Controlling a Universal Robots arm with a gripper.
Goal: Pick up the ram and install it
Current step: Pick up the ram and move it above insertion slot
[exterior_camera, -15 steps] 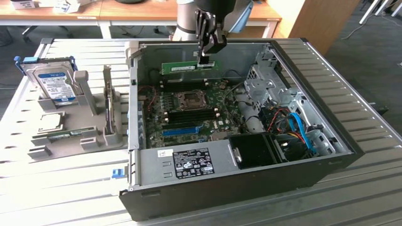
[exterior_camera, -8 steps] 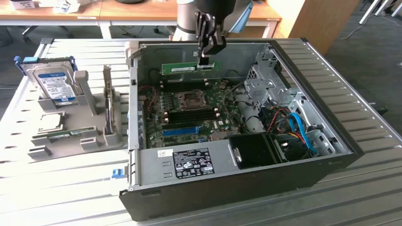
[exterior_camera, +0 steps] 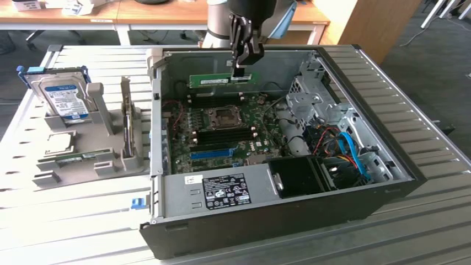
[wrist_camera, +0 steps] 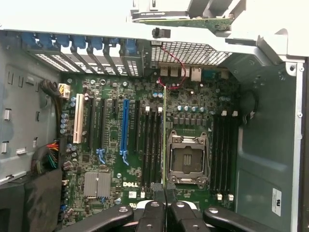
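You had the gripper [exterior_camera: 241, 74] clamped on the ram [exterior_camera: 209, 81], jaws pinching its upper edge. It hung level above the motherboard [exterior_camera: 257, 141] in the case [exterior_camera: 294, 215].

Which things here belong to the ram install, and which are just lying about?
Part of the job: the tool, shut on the ram; the black memory slots; the open computer case.
Just lying about: the hard drive; the grey rack holding it; the long blue slot.
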